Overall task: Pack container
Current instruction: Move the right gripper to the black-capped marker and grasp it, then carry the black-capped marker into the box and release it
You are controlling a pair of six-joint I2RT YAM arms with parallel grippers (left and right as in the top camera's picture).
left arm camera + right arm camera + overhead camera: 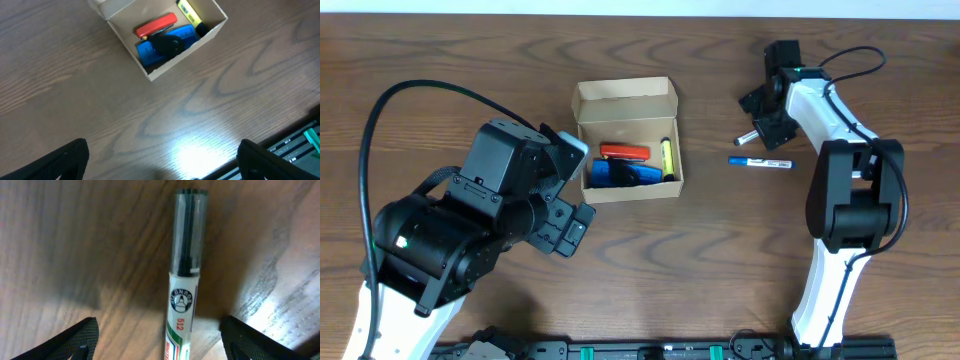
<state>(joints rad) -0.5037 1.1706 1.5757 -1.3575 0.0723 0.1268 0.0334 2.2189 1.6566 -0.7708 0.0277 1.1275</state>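
container [625, 94], rectangular tan cardboard, woodgrain table [440, 60]

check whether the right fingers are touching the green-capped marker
Apart. The right wrist view shows bare wood between the marker and each of the fingers.

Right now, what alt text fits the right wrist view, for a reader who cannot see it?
A white marker with a dark cap lies on the wooden table. The right gripper's black fingers stand apart on either side, not touching it.
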